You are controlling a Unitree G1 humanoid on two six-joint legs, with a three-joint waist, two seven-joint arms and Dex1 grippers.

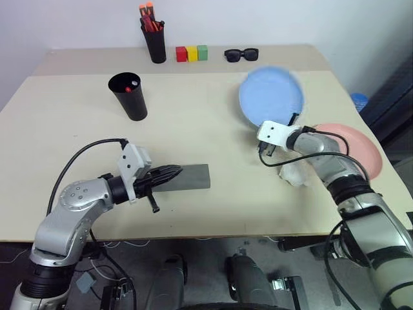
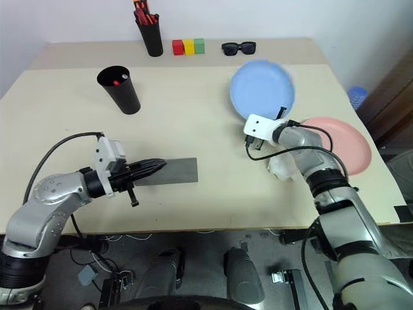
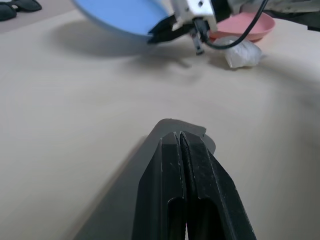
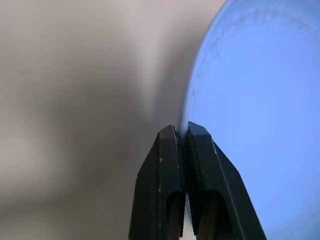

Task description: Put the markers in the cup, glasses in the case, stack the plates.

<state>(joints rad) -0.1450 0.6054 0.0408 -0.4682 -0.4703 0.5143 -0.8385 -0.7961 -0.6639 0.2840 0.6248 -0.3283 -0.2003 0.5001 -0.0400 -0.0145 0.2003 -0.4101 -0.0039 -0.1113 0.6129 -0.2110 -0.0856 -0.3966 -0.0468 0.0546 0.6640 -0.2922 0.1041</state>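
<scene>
Your work sits on the beige table (image 1: 193, 123), and the step in hand looks like stacking the plates. The blue plate (image 1: 271, 95) is tilted, its near edge lifted off the table, while the pink plate (image 1: 361, 152) lies flat just beside it toward your right, partly behind your right forearm. The closed grey case (image 1: 190, 177) lies near the front, well apart from both plates. The black cup (image 1: 129, 95) stands at the back left with a red-capped marker already inside.

Your right gripper (image 4: 184, 131) has its jaws pinched onto the blue plate's rim, and that thin-edge hold is probably the weak point, so carry the plate slowly and keep it close to level. Bring it over the pink plate and centre it before letting go.

Your left gripper (image 3: 179, 145) hovers over the case with jaws pressed together, holding nothing; keep it clear of the plates' path.
</scene>
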